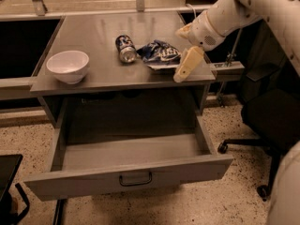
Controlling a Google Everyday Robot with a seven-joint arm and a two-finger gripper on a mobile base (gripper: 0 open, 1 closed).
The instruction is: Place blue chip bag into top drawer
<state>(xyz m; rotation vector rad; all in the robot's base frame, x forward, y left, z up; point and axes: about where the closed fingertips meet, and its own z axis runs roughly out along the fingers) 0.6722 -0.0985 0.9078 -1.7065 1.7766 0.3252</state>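
Observation:
The blue chip bag [160, 53] lies crumpled on the grey table top [93, 34], right of centre. My gripper [184, 69] hangs from the white arm [225, 15] just right of the bag, above the table's front right corner, holding nothing. The top drawer [93, 156] under the table is pulled out wide and looks empty, with its dark bar handle [135, 179] at the centre of its front panel.
A blue-and-silver soda can [125, 48] lies just left of the bag. A white bowl [68, 65] stands at the table's front left. A black office chair [269, 121] stands to the right of the drawer.

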